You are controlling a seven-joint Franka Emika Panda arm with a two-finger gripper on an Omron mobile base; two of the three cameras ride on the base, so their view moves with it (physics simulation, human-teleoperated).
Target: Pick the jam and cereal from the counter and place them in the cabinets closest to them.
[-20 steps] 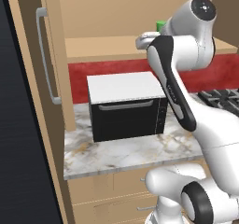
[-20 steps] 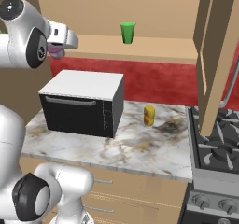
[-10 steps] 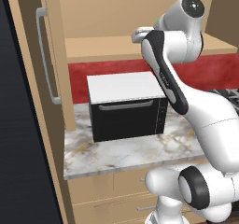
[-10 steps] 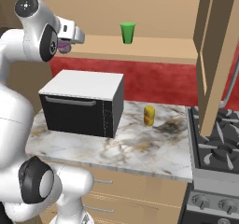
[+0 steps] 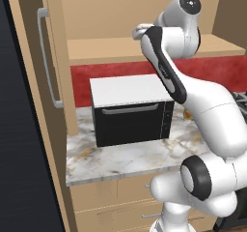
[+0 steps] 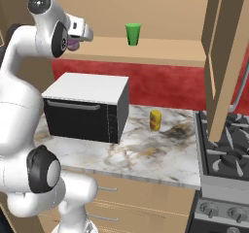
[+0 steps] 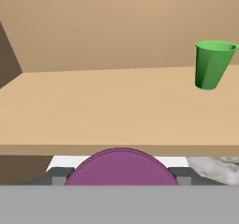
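The jam (image 7: pixel 121 167) is a purple round jar held between my finger tips, just before the front edge of the cabinet shelf (image 7: pixel 107 111) and level with it. My gripper (image 7: pixel 120 177) is shut on the jam. From the right, the gripper (image 6: pixel 79 36) points at the shelf (image 6: pixel 160 52) above the microwave, with the jam (image 6: pixel 73 43) showing purple under the hand. From the left, the gripper (image 5: pixel 140 31) hangs at the shelf (image 5: pixel 106 50) edge. The counter (image 6: pixel 146 154) lies below. The cereal is out of view.
A green cup (image 7: pixel 212 64) stands on the shelf to the right of the hand. A black microwave (image 6: pixel 87 108) sits on the counter under the gripper, with a yellowish item (image 6: pixel 155 120) beside it. Open cabinet doors (image 6: pixel 226 57) (image 5: pixel 48 71) flank the shelf. A stove (image 6: pixel 226 154) lies right.
The hand with the jam has risen a little and moved closer to the shelf edge. The upper arm has swung up and over. The grip is unchanged.
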